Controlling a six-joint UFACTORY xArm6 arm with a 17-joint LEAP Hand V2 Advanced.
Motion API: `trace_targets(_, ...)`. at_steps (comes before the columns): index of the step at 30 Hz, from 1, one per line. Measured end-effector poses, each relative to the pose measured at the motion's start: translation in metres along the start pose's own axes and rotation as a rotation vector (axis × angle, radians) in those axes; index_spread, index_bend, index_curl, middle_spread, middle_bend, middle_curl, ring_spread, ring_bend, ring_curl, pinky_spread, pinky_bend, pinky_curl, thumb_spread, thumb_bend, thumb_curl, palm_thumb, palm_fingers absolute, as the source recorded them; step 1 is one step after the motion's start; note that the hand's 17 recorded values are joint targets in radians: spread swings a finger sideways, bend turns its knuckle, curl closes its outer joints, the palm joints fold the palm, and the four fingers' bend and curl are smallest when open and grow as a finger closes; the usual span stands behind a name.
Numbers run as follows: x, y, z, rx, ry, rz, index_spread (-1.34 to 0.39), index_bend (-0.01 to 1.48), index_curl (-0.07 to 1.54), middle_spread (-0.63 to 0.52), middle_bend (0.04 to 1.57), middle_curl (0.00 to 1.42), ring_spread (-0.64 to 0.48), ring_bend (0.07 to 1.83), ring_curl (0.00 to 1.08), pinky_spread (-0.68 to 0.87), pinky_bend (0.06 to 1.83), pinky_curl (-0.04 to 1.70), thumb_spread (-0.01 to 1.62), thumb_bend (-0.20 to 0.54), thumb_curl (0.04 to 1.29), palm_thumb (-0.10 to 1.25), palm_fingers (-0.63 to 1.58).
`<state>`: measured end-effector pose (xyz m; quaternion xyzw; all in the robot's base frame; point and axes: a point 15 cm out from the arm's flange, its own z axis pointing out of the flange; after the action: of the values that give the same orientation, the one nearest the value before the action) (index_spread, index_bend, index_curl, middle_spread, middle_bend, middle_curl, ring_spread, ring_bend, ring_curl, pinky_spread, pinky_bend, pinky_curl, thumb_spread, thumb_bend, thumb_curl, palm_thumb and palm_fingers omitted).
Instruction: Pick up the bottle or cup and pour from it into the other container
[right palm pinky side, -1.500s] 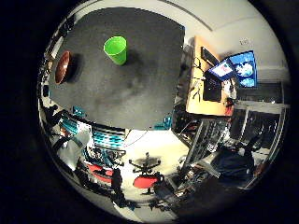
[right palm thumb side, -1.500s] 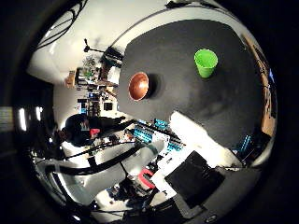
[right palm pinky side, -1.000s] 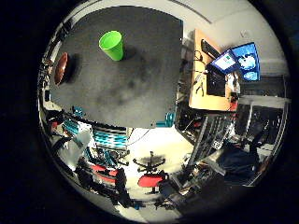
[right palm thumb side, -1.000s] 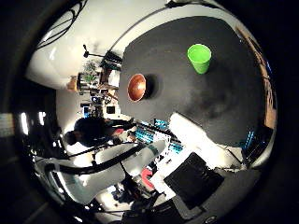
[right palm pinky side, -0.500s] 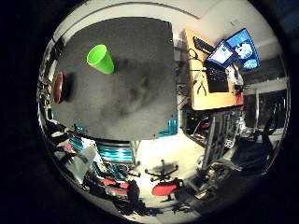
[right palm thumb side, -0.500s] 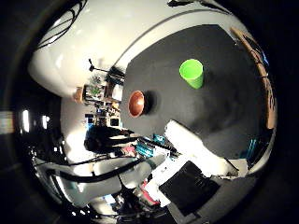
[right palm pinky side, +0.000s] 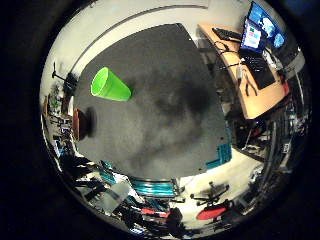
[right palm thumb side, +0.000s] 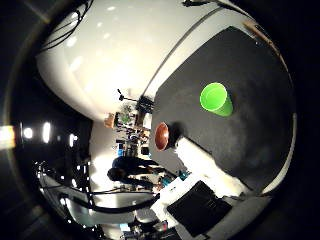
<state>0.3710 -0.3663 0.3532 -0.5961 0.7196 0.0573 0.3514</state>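
Note:
A bright green cup (right palm pinky side: 110, 86) stands upright on a dark grey table (right palm pinky side: 165, 115), mouth open, and nothing shows inside it. A brown bowl (right palm thumb side: 162, 136) sits near the table's edge, a short way from the cup. My right hand (right palm thumb side: 205, 195) hangs well above the table, apart from both. Only a straight white finger and a black part of it reach into the thumb side view. It holds nothing.
Beside the table stands a wooden desk (right palm pinky side: 250, 65) with monitors and a keyboard. Teal frames (right palm pinky side: 150, 187) line the table's near edge. Office chairs, one red (right palm pinky side: 212, 212), stand on the floor beyond.
Both views have swung and the table now fills more of them, so the camera has moved. The cup and bowl keep their places on the table.

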Motion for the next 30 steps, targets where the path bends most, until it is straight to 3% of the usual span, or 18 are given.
trace_targets(16, 0.1, 0.029, 0.077, 0.118, -0.298, 0.191, -0.24, 0.14, 0.24, 0.1, 0.21, 0.33, 0.17, 0.36, 0.27, 0.39, 0.5, 0.31, 1.01, -0.032, 0.31, 0.55, 0.03)
trace_targets(30, 0.115, 0.041, 0.114, 0.09, -0.353, 0.202, -0.22, 0.15, 0.25, 0.1, 0.2, 0.34, 0.17, 0.36, 0.26, 0.39, 0.5, 0.31, 0.94, -0.03, 0.3, 0.46, 0.02)
